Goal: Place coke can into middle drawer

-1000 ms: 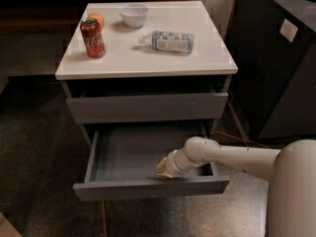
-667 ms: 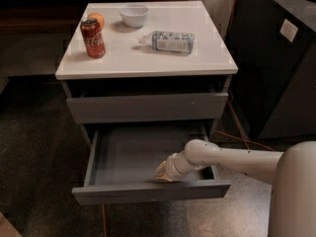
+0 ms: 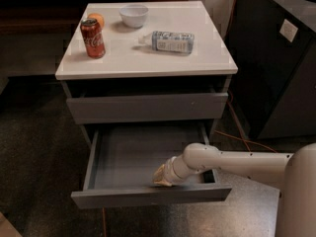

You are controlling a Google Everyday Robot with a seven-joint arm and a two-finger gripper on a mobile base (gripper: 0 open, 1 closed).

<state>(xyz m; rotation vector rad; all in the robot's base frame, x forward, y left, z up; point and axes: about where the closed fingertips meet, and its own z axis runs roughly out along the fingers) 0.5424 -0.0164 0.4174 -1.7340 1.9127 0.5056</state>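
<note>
While upright, coke can (image 3: 93, 37); end effector (image 3: 162, 177) inside open drawer (image 3: 148, 197).

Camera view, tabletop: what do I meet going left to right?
coke can → white bowl → plastic bottle on its side. The orange overlaps the can, so it is left out. End effector sits lower, inside the open drawer near its front.

One camera looks down on the cabinet (image 3: 148, 63) front from nearby. Low in frame, the gripper (image 3: 163, 176) sits inside the open drawer (image 3: 148, 196).
</note>
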